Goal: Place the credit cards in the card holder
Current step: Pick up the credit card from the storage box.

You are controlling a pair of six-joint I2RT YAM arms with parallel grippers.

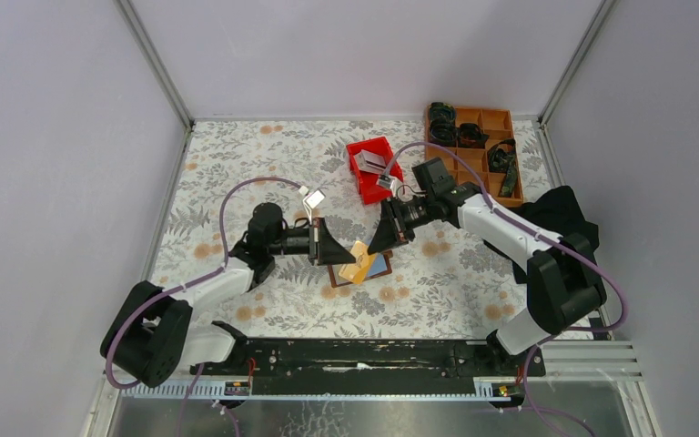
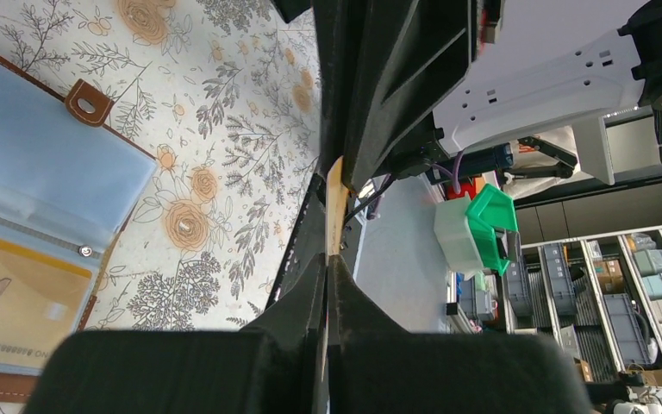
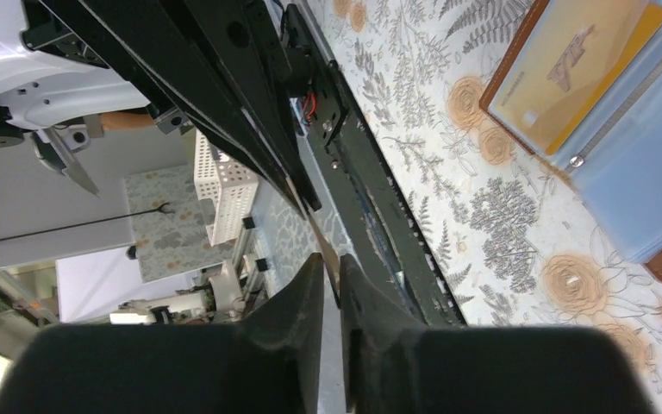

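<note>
Holding one gold card [image 2: 17, 306] in a clear plastic pocket of the brown leather card holder [image 1: 379, 267], spread open on the floral tabletop [image 1: 237, 164] just below both claws. Storing silvery cards [image 1: 369, 162] in the red bin [image 1: 369, 146] beyond the right claw [image 1: 383, 241]. Pinching a thin, stiff tan card [image 2: 336, 207] edge-on: left claw [image 1: 334, 248] clamped on one end, right claw opening around the other.

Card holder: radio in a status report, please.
Left gripper pinches one tan card, right gripper opening around it. Card holder open, gold card pocketed, facing pocket looks empty. Nothing blocking the holder.
</note>
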